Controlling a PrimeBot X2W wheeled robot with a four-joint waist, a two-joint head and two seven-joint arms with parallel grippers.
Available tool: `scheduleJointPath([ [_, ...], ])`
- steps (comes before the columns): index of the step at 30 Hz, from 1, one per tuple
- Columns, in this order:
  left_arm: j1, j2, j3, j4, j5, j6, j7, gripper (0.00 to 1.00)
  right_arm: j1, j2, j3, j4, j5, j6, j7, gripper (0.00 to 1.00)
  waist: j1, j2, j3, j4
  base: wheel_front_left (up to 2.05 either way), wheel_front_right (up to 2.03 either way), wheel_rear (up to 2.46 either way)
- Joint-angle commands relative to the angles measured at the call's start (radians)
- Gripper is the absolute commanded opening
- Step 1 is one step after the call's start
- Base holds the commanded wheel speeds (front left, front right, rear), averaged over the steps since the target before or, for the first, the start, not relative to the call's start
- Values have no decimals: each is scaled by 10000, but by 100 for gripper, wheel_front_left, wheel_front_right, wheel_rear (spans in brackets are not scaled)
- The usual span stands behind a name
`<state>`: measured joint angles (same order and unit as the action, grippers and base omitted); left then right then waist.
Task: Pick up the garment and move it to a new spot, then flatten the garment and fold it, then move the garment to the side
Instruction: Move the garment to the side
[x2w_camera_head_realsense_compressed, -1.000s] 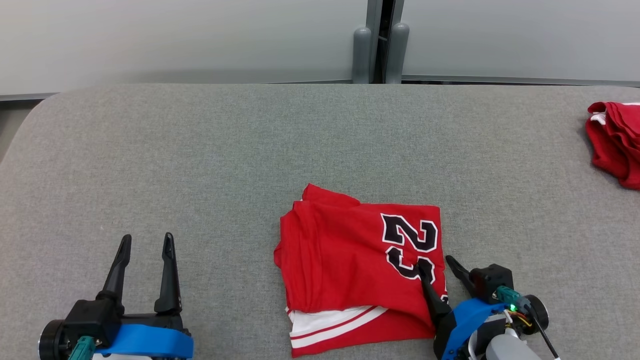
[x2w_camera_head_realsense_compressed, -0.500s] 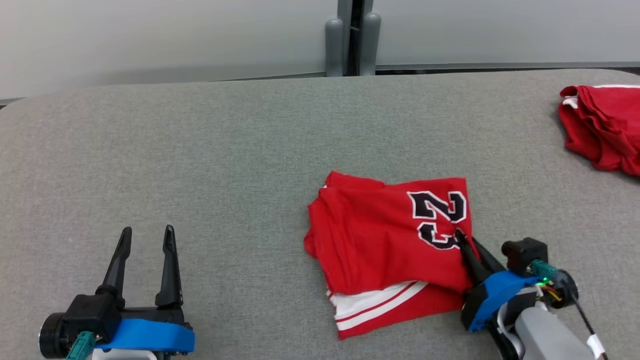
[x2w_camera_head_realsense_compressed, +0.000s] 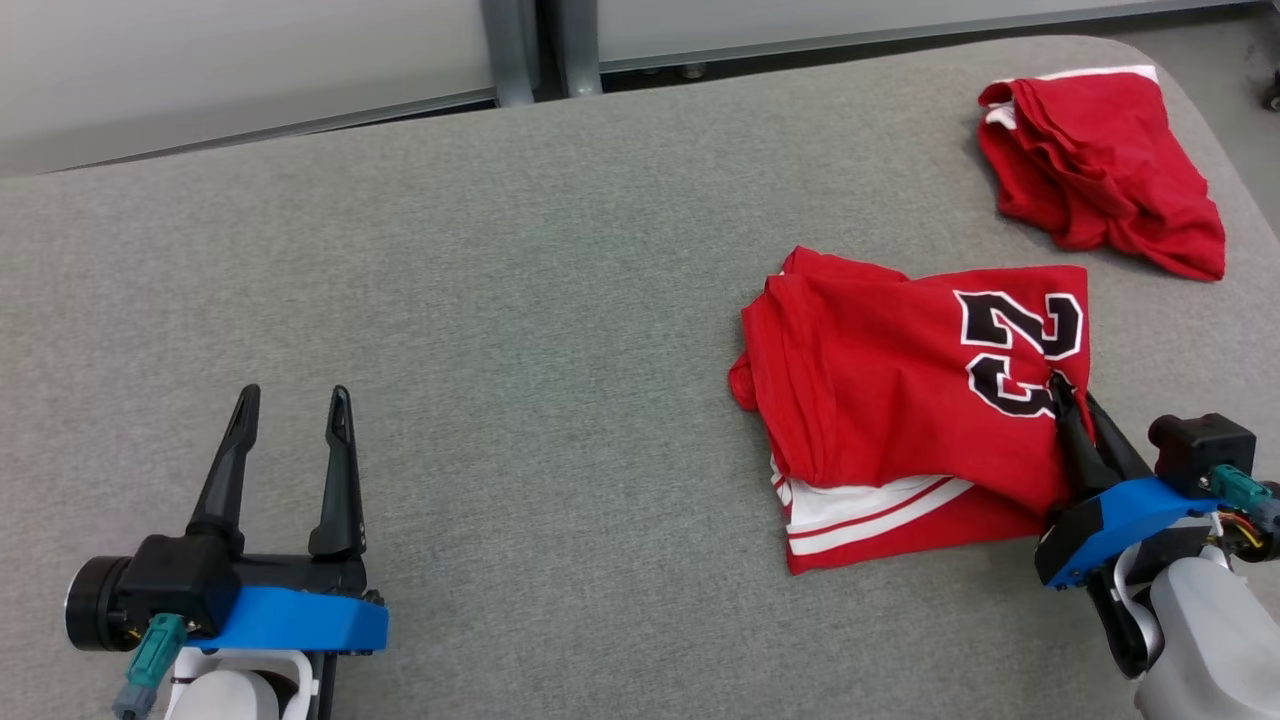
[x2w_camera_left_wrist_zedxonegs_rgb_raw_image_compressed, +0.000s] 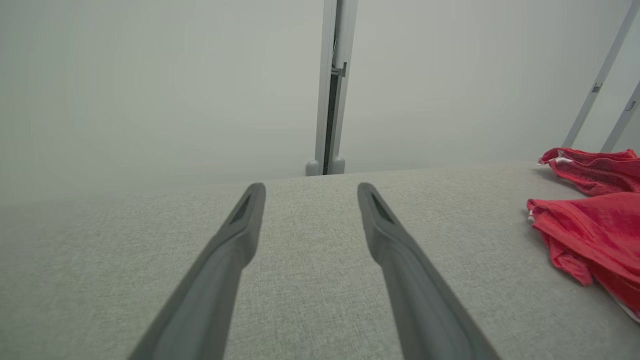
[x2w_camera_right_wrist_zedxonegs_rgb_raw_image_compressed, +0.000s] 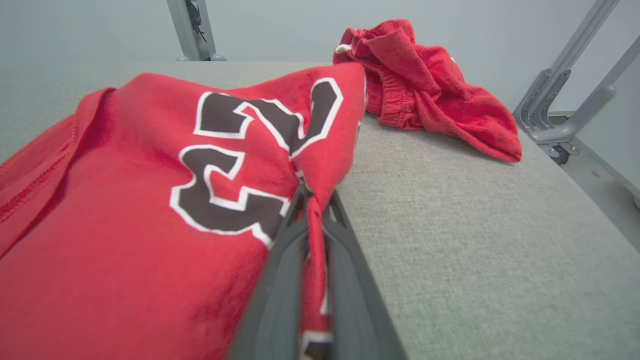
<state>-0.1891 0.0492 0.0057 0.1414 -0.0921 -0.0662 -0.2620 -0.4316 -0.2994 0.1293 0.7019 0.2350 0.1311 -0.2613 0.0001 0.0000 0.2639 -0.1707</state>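
Rightward, folded red jersey (x2w_camera_head_realsense_compressed: 900, 390), its right edge pinched in right claw (x2w_camera_head_realsense_compressed: 1065, 385)

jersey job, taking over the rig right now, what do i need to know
Right hand: shut on the jersey at its right edge, by the number print.
Left hand: open, empty, at the near left of the table, apart from the jersey.
Jersey: folded, lying right of centre on the table. A second red garment lies crumpled near the far right corner, apart from it.
Done: the fold looks finished, and the jersey is gripped.
Left: move the jersey to the side and let go.
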Motion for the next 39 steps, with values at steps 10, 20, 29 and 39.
scheduleJointPath([
  [10,-392,39,50,54,206,-194,-35,100,-465,220,-203,-624,-436,-8,-48,0,-1,0,404,-690,0,0,0],
  [20,-821,37,-65,-157,209,-274,-35,100,-2614,-275,325,-831,-737,-8,-46,0,-1,0,1139,-333,0,0,0],
  [29,-1539,38,-301,-395,253,-342,-33,100,-4542,-2054,-76,-582,-558,-8,413,0,-1,0,2444,25,0,0,0],
  [39,-2132,39,-383,-584,420,-402,-30,100,-5705,-3908,-1309,200,-392,-8,703,0,-1,0,3346,14,0,0,0],
])
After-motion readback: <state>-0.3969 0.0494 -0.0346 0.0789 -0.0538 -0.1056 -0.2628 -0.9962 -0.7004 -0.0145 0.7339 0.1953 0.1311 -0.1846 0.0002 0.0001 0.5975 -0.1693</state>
